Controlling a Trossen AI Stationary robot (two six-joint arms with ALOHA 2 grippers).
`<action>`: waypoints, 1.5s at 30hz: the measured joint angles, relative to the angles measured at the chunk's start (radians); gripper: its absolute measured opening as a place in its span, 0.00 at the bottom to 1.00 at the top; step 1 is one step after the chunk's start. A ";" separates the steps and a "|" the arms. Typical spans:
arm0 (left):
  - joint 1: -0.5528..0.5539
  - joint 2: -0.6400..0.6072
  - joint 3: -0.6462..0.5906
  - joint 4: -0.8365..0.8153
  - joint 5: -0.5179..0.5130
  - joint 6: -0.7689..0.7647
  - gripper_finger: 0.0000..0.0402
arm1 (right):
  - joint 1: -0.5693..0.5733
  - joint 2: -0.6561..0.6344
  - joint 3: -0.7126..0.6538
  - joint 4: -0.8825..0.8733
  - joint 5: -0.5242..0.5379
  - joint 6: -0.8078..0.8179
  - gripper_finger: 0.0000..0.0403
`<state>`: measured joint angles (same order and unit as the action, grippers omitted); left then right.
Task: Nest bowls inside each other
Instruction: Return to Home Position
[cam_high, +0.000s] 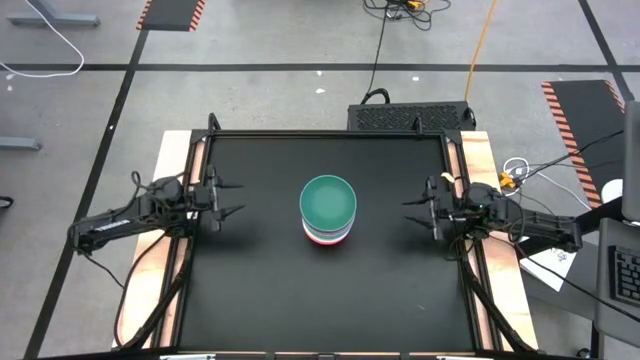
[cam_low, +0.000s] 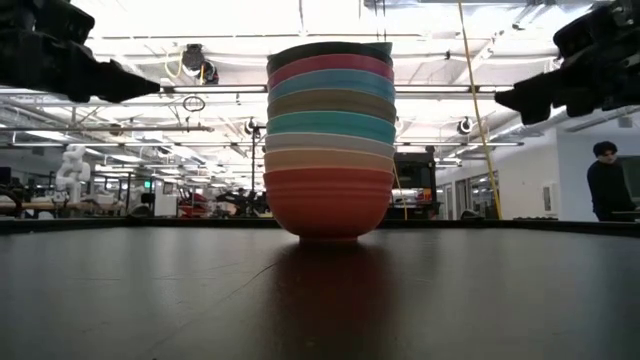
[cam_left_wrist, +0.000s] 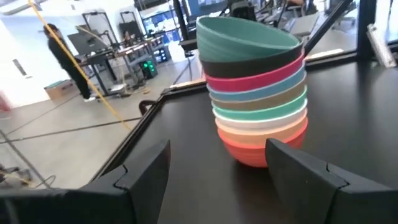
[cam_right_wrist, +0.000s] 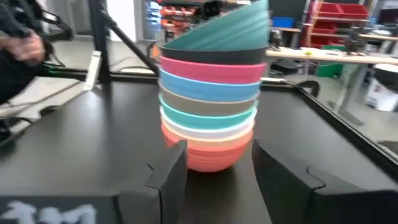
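Presently my left gripper and right gripper hover with jaws apart, at nine and three o'clock of the nested bowls. Bare black table lies between us, with a bright workshop beyond.

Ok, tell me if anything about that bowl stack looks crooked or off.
The top green bowl sits tilted on the black bowl, its rim sloping while the rims below run level. The rest of the stack stands straight. The left gripper and right gripper hang open, clear of it.
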<state>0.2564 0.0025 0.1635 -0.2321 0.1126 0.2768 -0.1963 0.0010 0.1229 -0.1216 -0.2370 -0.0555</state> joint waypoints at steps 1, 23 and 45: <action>-0.003 0.000 0.000 -0.005 -0.009 0.003 0.66 | 0.000 0.000 0.003 -0.010 0.013 -0.010 0.42; -0.004 0.003 -0.036 0.017 -0.003 -0.132 0.66 | -0.194 0.000 -0.027 0.068 -0.020 0.121 0.38; -0.004 0.004 -0.037 0.008 -0.013 -0.121 0.44 | -0.217 0.001 -0.093 0.157 -0.108 0.142 0.32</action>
<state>0.2527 0.0063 0.1261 -0.2238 0.0995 0.1561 -0.4129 0.0021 0.0296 0.0351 -0.3454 0.0861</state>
